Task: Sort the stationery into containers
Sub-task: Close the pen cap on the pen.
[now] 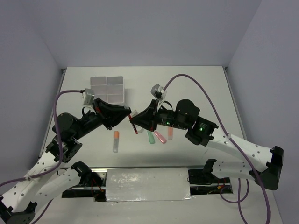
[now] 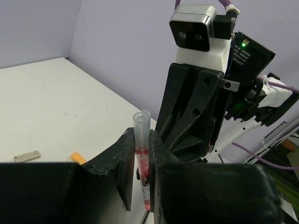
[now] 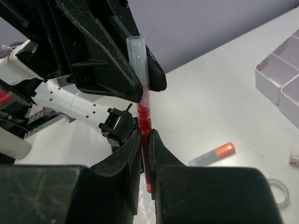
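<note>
Presently, the left gripper [image 2: 141,144] is clamped on a red marker [image 2: 143,161] with a clear cap. One finger presses each side of the cap. The right gripper [image 3: 145,140] is closed on the same marker, pinching the red barrel further along, away from the cap. Both arms therefore hold the marker at once. It is in the air above the middle of the table [image 1: 187,84], and the two grippers meet nose to nose.

Below the grippers, on the right arm's side, three markers lie close together on the table: a green marker [image 1: 151,136], a pink marker [image 1: 160,137] and a pale orange marker [image 1: 170,134]. A brighter orange marker [image 1: 116,138] with a pale body lies by itself on the left arm's side. A clear tape ring [image 3: 279,191] lies flat on the table, near that orange marker in the right wrist view. A small beige block [image 2: 27,156] also lies flat on the table.

The white organiser box [image 1: 108,88] stands towards the far left of the table, well apart from the held marker. Its near corner is hidden behind the left arm. What its compartments hold cannot be told.
</note>
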